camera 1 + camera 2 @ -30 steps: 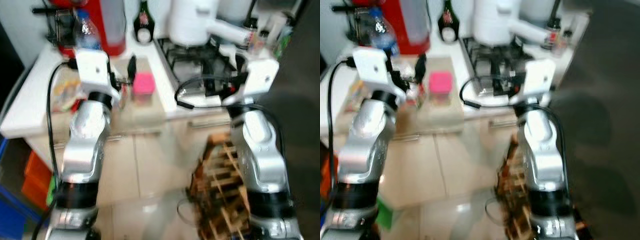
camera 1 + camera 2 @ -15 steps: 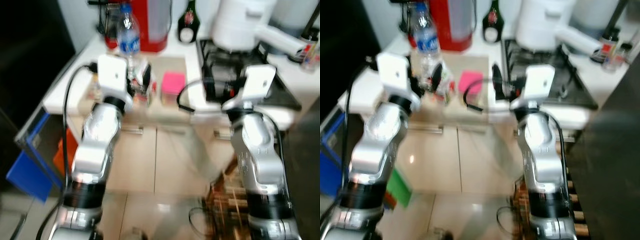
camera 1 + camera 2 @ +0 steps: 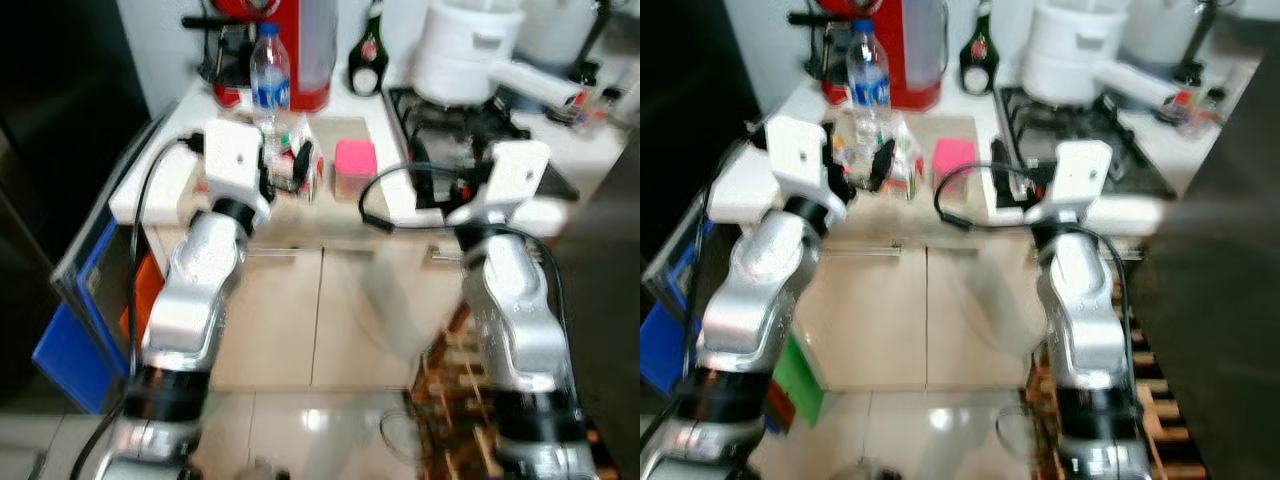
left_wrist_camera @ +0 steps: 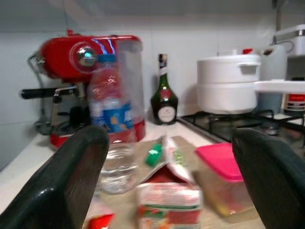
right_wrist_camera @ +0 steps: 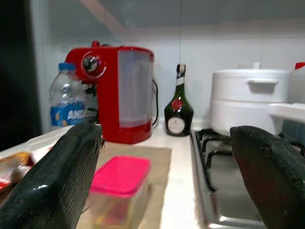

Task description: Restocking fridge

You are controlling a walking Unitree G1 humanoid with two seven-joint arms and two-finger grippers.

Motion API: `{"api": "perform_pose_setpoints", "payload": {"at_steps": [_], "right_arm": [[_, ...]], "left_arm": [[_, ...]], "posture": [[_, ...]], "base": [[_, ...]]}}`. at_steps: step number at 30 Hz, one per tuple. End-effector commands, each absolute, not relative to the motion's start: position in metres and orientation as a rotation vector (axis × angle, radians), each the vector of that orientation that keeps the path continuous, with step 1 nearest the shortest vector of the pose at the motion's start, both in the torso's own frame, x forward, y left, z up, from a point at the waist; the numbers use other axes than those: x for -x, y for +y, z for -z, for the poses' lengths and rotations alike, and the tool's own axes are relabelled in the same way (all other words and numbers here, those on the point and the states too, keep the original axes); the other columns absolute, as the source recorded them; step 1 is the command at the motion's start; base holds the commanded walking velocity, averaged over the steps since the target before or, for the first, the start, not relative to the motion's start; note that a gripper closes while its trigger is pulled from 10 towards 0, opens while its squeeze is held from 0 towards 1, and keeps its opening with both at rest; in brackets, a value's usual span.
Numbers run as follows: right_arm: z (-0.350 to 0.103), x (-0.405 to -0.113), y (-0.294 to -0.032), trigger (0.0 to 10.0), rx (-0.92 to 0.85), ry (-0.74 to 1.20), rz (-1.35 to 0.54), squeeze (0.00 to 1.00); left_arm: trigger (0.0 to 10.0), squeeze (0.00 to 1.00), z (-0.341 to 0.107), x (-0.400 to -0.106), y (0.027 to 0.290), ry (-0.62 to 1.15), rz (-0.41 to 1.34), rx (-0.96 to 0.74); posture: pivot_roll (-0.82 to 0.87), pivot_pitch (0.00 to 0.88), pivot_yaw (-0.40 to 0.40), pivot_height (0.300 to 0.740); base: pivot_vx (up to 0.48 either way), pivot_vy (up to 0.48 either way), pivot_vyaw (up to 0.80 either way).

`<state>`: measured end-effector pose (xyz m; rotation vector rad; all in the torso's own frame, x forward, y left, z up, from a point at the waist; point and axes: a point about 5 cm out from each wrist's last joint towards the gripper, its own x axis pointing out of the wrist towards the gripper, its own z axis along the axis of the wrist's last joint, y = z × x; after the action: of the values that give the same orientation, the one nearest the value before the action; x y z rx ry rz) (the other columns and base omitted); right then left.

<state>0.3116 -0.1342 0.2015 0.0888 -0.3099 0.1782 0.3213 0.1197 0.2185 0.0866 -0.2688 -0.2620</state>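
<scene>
White kitchen counter (image 3: pixel 160 185) runs across the upper half of the head views, above pale cabinet doors and a glossy tiled floor. Near the upper centre of the frame a carton (image 4: pixel 167 195) stands upright on a wooden board (image 3: pixel 950 128), its long axis vertical and its gabled top with a green cap pointing up. Just behind it, a clear water bottle (image 3: pixel 269 82) with a blue label also stands upright, and to the right of the carton sits a box with a pink lid (image 3: pixel 354 168). Behind these, along the top edge, a red coffee machine (image 3: pixel 905 50) stands at upper left, a dark green bottle (image 3: pixel 368 60) at centre, and a white pot (image 3: pixel 465 50) rests on the gas hob (image 3: pixel 1080 140) at upper right.

Left gripper (image 4: pixel 167 157) hangs in front of the carton with its fingers spread wide, one to each side, touching nothing. Right gripper (image 5: pixel 167 157) is likewise spread and empty, facing the pink-lidded box and the hob edge. At lower right of the head views a wooden rack (image 3: pixel 455 400) stands on the floor; a blue crate (image 3: pixel 75 320) sits at lower left.
</scene>
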Motion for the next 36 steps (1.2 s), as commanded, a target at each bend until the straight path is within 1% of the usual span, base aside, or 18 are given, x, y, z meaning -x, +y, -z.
{"api": "perform_pose_setpoints", "payload": {"at_steps": [1,6,9,13,14,16,17,19,23,36], "right_arm": [[-0.207,-0.312,-0.139,10.0,-0.085,-0.337,-0.156,0.26],[-0.204,-0.311,-0.144,10.0,-0.083,-0.332,-0.124,0.26],[-0.202,-0.311,-0.144,10.0,-0.083,-0.324,-0.124,0.27],[-0.202,-0.311,-0.143,10.0,-0.080,-0.325,-0.130,0.27],[-0.203,-0.311,-0.142,10.0,-0.077,-0.333,-0.128,0.26],[-0.203,-0.311,-0.142,10.0,-0.077,-0.333,-0.128,0.26],[-0.210,-0.309,-0.146,10.0,-0.074,-0.381,-0.093,0.27],[-0.215,-0.309,-0.147,10.0,-0.067,-0.404,-0.084,0.28],[-0.227,-0.308,-0.148,10.0,-0.056,-0.453,-0.073,0.28],[-0.228,-0.309,-0.145,10.0,-0.054,-0.453,-0.087,0.27]], "left_arm": [[10.0,0.00,-0.222,-0.321,0.117,-0.285,0.263,-0.097],[10.0,0.00,-0.205,-0.318,0.136,-0.210,0.203,-0.050],[10.0,0.00,-0.201,-0.318,0.140,-0.190,0.189,-0.031],[10.0,0.00,-0.206,-0.318,0.138,-0.214,0.184,-0.022],[10.0,0.00,-0.213,-0.318,0.135,-0.254,0.198,-0.046],[10.0,0.00,-0.213,-0.318,0.135,-0.254,0.198,-0.046],[10.0,0.00,-0.219,-0.317,0.133,-0.298,0.211,-0.098],[10.0,0.00,-0.223,-0.315,0.131,-0.329,0.217,-0.123],[10.0,0.00,-0.231,-0.312,0.128,-0.384,0.230,-0.128],[10.0,0.00,-0.230,-0.313,0.128,-0.386,0.221,-0.115]], "posture": [[0.02,0.000,0.014,0.740],[0.02,0.000,0.019,0.740],[0.02,0.000,0.015,0.740],[0.02,0.000,0.015,0.740],[0.02,0.000,0.015,0.740],[0.02,0.000,0.015,0.740],[0.02,0.000,0.017,0.740],[0.02,0.000,0.020,0.740],[0.02,0.000,0.020,0.740],[0.02,0.000,0.015,0.740]], "base": [[0.000,0.000,0.00],[0.000,0.000,0.00],[0.000,0.000,0.00],[0.356,0.000,0.00],[0.480,0.000,0.00],[0.480,0.000,0.00],[0.480,0.000,0.00],[0.480,0.000,0.00],[0.480,0.000,0.00],[0.473,0.000,0.00]]}}
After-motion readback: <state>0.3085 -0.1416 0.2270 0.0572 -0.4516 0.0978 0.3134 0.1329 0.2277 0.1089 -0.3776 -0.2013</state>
